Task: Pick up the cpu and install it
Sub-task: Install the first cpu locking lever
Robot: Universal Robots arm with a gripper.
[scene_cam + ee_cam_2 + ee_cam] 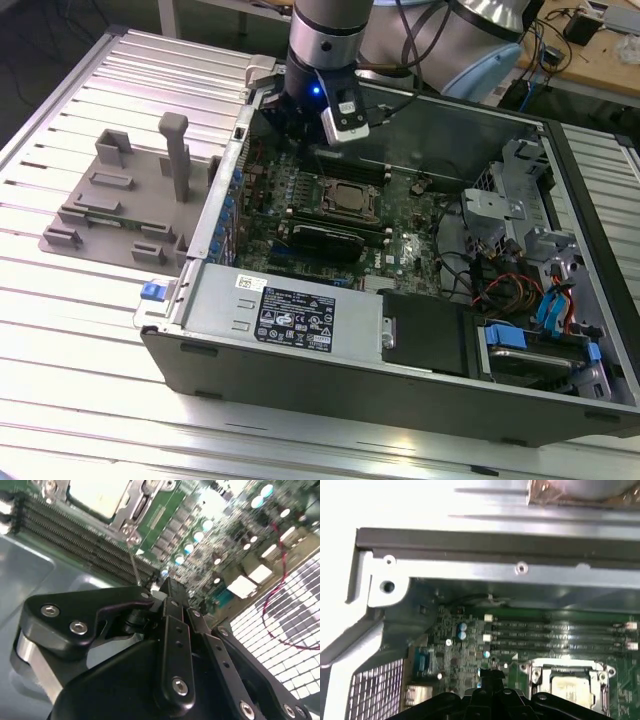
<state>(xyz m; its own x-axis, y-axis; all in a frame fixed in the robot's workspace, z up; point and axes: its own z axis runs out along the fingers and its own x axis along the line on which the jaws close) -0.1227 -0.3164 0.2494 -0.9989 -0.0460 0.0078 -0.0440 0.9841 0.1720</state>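
Cpu [350,197] sits flat in its socket frame at the middle of the motherboard [290,215], pale metal top up. It lies near the fingers [172,615], just ahead of them and apart, with no contact.

Fingers: drawn together, tips meeting, nothing between them. They hang low over the board corner.

Progress, as I judge it: the chip is picked and placed and the release is done. I cannot tell whether the socket latch is down, so locking may remain.

Edges: the case wall [495,570] and its dark rim stand close beside the fingers. Small upright capacitors [462,630] are near the tips. Memory slots [555,635] run along the far side of the socket.

Room: the case is lidless, so the way up is free. The grey fixture [120,210] on the desk [80,330] is well apart, outside the case.
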